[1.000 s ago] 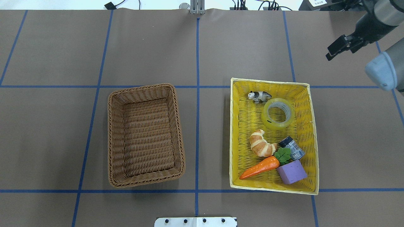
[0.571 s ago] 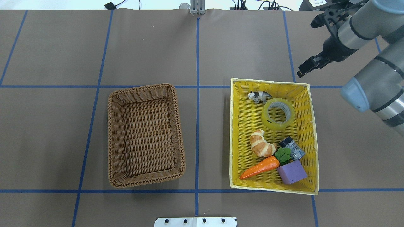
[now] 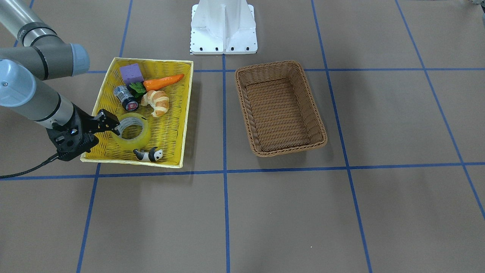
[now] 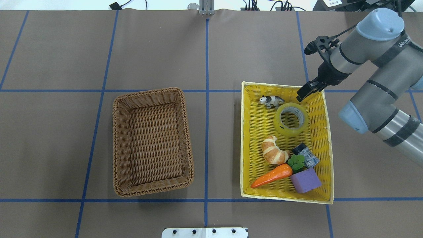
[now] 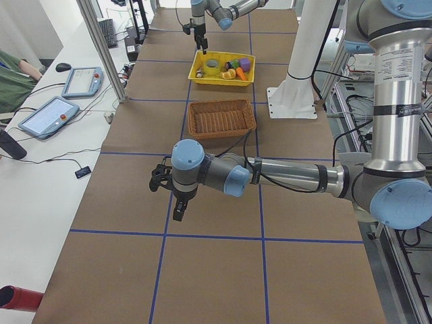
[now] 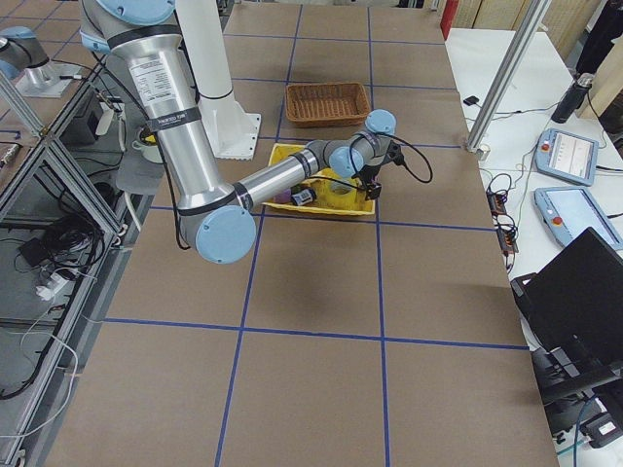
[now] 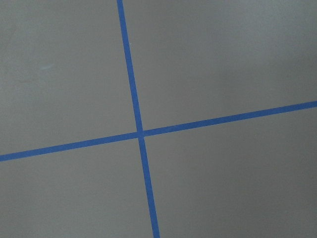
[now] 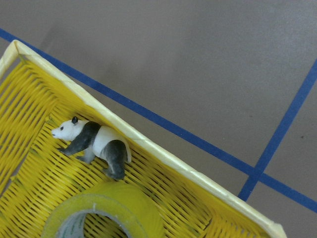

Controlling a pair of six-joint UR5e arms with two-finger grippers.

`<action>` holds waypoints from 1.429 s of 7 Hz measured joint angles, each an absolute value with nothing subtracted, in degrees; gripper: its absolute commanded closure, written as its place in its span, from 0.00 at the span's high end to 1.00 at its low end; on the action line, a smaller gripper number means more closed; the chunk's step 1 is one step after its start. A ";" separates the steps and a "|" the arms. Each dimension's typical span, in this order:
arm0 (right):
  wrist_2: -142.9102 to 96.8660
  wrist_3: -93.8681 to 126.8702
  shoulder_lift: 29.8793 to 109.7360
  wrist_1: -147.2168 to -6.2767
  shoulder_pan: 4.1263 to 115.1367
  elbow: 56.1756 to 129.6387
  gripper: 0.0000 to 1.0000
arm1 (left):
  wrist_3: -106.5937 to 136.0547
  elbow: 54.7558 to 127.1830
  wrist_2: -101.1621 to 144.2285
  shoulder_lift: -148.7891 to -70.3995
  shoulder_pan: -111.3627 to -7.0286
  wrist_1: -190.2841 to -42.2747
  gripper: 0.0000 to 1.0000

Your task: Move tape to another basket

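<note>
The tape (image 4: 291,119) lies flat in the far half of a yellow woven tray (image 4: 327,138); it also shows in the front view (image 3: 131,132) and the right wrist view (image 8: 99,218). The brown wicker basket (image 4: 152,142) stands empty to the tray's left, a grid line between them. My right gripper (image 4: 302,94) hangs over the tray's far right corner, just beyond the tape and apart from it; in the front view (image 3: 110,122) its jaws look open and empty. My left gripper (image 5: 177,209) shows only in the exterior left view, over bare table far from both baskets; I cannot tell whether it is open.
The tray also holds a toy panda (image 4: 271,100) next to the tape, a croissant (image 4: 274,150), a carrot (image 4: 272,176), a purple block (image 4: 305,180) and a small grey cylinder (image 4: 306,154). The robot's white base plate (image 4: 205,232) is at the near edge.
My right arm has swung in from the far right; its gripper moved left and toward me, from over bare table to over the tray's far right corner. Objects have not moved.
</note>
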State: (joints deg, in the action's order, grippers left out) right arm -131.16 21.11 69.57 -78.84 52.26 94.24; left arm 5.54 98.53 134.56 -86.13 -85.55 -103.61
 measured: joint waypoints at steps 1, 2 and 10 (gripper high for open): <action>-130.86 21.20 69.71 -79.15 51.12 94.01 1.00 | 5.54 98.53 134.56 -86.13 -85.53 -103.62 0.98; -130.51 21.25 69.96 -79.34 50.03 93.85 0.99 | 5.54 98.52 134.56 -86.14 -85.52 -103.62 0.98; -129.16 20.89 70.54 -79.33 47.65 93.18 0.00 | 5.29 98.35 134.56 -86.13 -85.52 -103.69 0.98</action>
State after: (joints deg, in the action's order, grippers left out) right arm -129.16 20.89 70.54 -79.33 47.65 93.19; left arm 5.29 98.35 134.56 -86.13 -85.52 -103.69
